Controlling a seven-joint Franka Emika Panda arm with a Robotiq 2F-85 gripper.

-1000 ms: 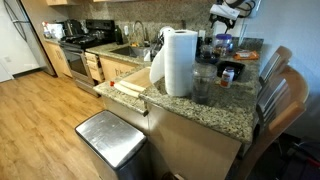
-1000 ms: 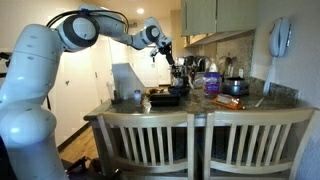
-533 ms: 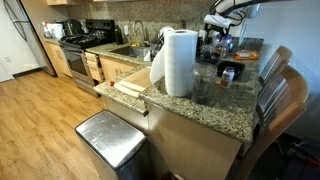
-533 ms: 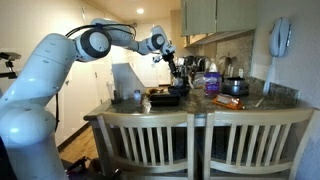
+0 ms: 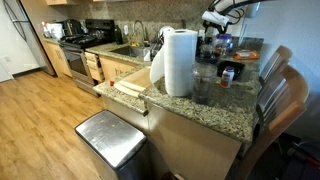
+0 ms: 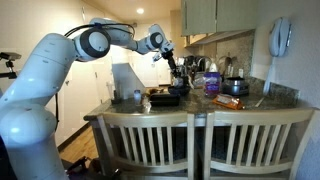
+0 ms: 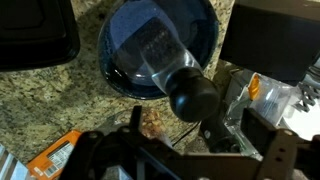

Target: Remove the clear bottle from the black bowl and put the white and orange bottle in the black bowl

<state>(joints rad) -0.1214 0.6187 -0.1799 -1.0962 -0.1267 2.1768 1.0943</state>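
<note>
Wrist view: black bowl (image 7: 108, 55) in upper centre on a speckled counter (image 7: 40, 100), clear bottle (image 7: 150, 50) standing upright inside, black cap (image 7: 192, 95) at the bowl's lower-right rim. Along the bottom edge, gripper (image 7: 185, 150) with fingers spread wide, holding nothing.

In an exterior view, gripper (image 5: 212, 27) at upper right, above clutter behind a paper-towel roll (image 5: 178, 62); white and orange bottle (image 5: 228, 73) standing on the counter, right of centre.

In an exterior view, gripper (image 6: 173, 68) in upper centre, hanging over the counter.
</note>
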